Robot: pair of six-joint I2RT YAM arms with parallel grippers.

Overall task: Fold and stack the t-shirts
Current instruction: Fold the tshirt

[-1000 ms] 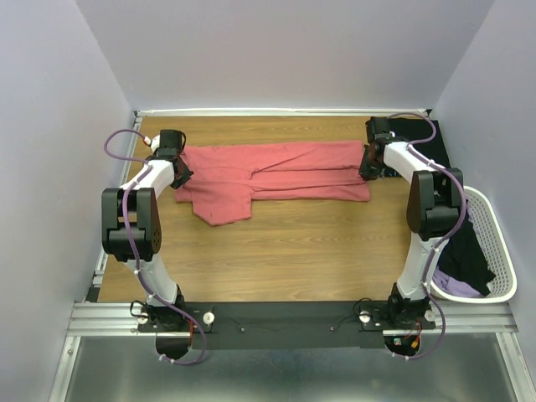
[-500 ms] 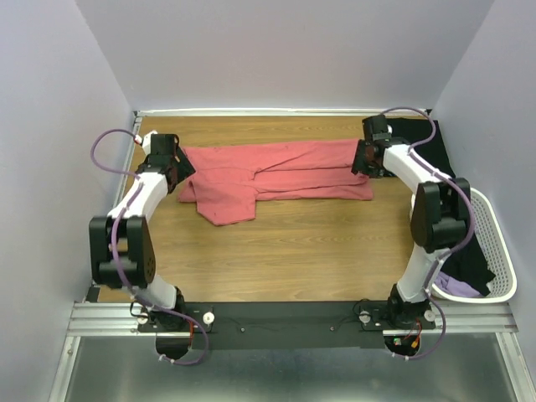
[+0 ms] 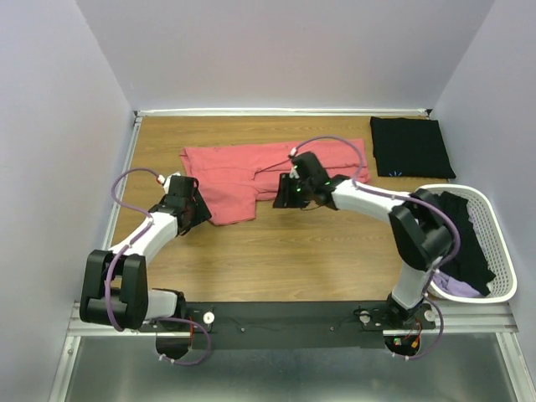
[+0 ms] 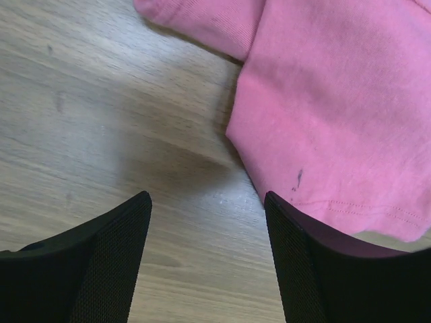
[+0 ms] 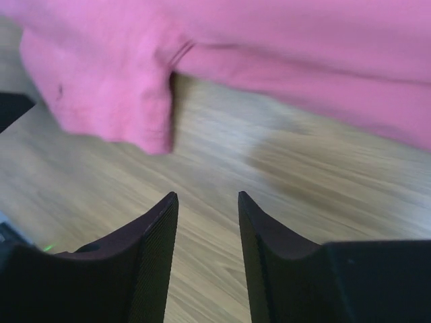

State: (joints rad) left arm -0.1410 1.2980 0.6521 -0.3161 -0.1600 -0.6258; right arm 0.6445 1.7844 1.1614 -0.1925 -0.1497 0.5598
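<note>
The coral-pink t-shirt (image 3: 251,172) lies spread sideways across the far half of the table, folded lengthwise, with a sleeve flap hanging toward me at its left. A black t-shirt (image 3: 412,146) lies folded at the far right corner. My left gripper (image 3: 199,213) hovers open at the near left edge of the sleeve flap; in the left wrist view the gripper (image 4: 209,202) has bare wood between its fingers and the pink cloth (image 4: 337,101) just beyond. My right gripper (image 3: 285,194) is open at the middle of the shirt's near edge, over wood (image 5: 207,198), and holds nothing.
A white slatted basket (image 3: 505,260) stands at the right edge, holding black cloth (image 3: 465,243) and lilac cloth (image 3: 456,286). Walls close in the table on the left, back and right.
Both grippers let go of the pink shirt's ends and opened. The left one came toward me to the sleeve flap; the right one swung left to the middle of the shirt's near edge.
</note>
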